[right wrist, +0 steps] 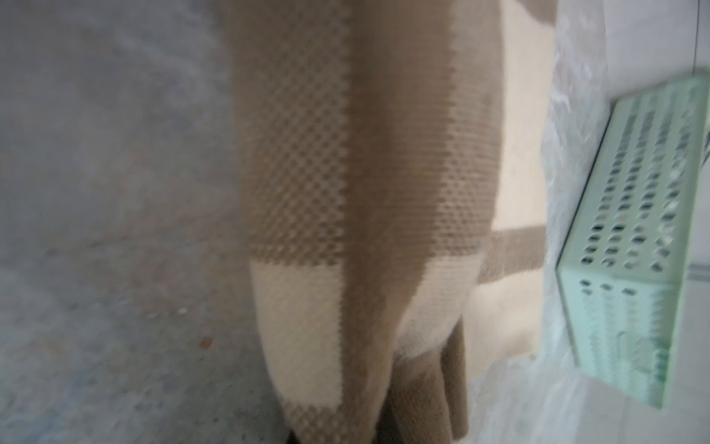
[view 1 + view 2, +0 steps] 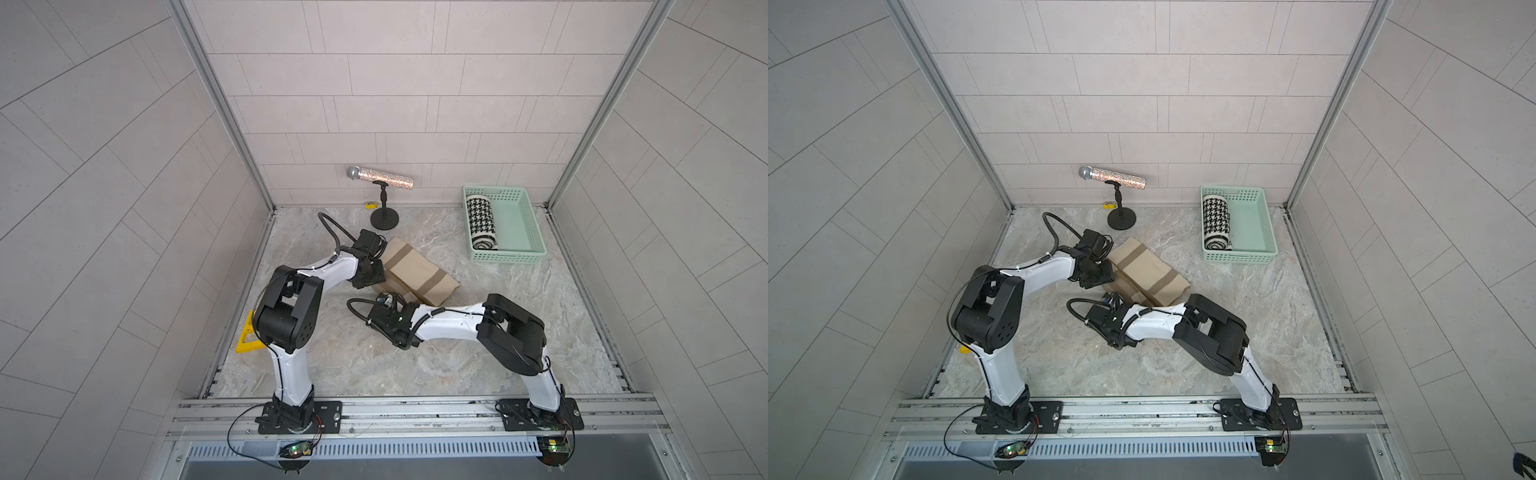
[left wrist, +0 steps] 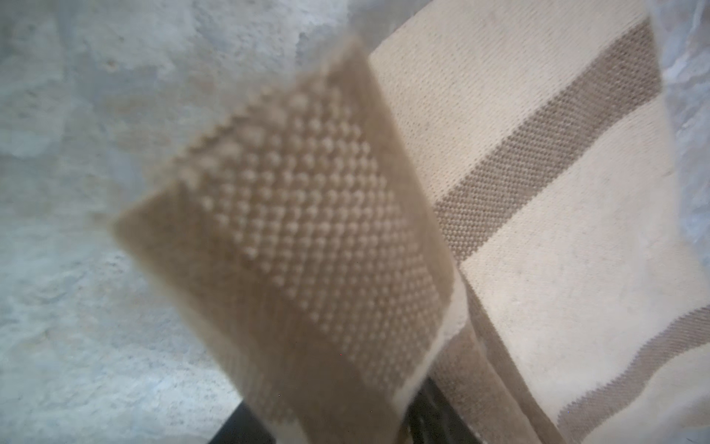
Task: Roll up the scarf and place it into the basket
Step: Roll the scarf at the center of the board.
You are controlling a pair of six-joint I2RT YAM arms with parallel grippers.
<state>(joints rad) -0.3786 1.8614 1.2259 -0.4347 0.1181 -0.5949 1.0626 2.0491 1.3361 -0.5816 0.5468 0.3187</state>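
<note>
My right gripper (image 2: 390, 296) is pinched tight on the near edge of the beige knit scarf with brown stripes (image 2: 419, 270) — fabric bunches right at its jaws in the wrist view. My left gripper (image 2: 374, 279) sits at the scarf's left edge, a fabric flap filling its wrist view; I cannot tell how its jaws stand. The mint-green perforated plastic basket (image 2: 509, 255) lies well beyond the right gripper, holding a black-and-white houndstooth roll (image 2: 482, 222).

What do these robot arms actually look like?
The left arm and right arm have white shells between black joints, with black cables looping alongside. Each stands on a black base plate. The left end effector and right end effector are black too.
</note>
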